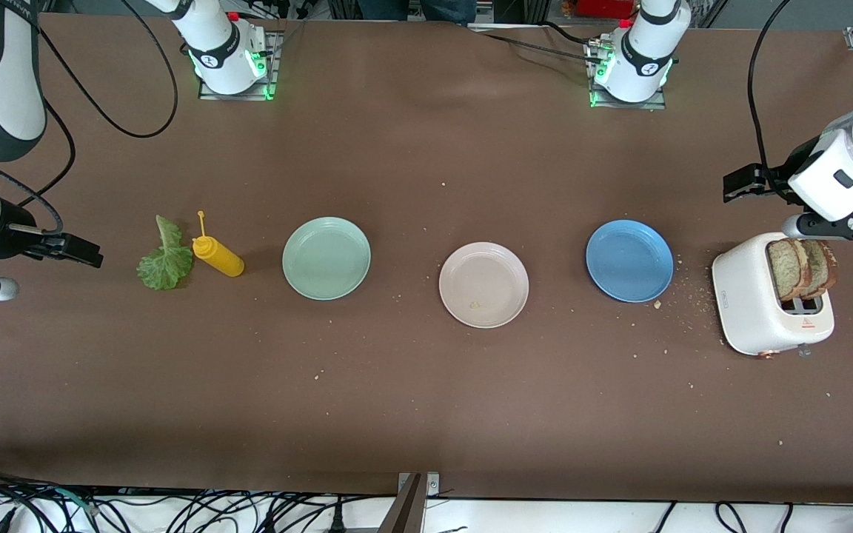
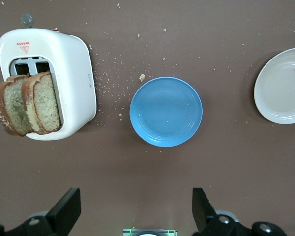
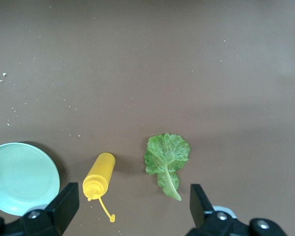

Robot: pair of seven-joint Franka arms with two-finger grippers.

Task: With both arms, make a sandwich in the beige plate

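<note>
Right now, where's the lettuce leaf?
In the front view, the lettuce leaf lies flat on the table toward the right arm's end, right beside the yellow squeeze bottle, with the mint-green plate next along the row.

Three plates — beige plate, mint-green plate, blue plate — two toast slices, one toaster, one lettuce leaf, one yellow bottle.

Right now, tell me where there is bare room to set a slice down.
The beige plate, between the green plate and blue plate, holds only a crumb. Bare table runs nearer the camera. Crowded: lettuce beside bottle, and toaster by the blue plate.
</note>
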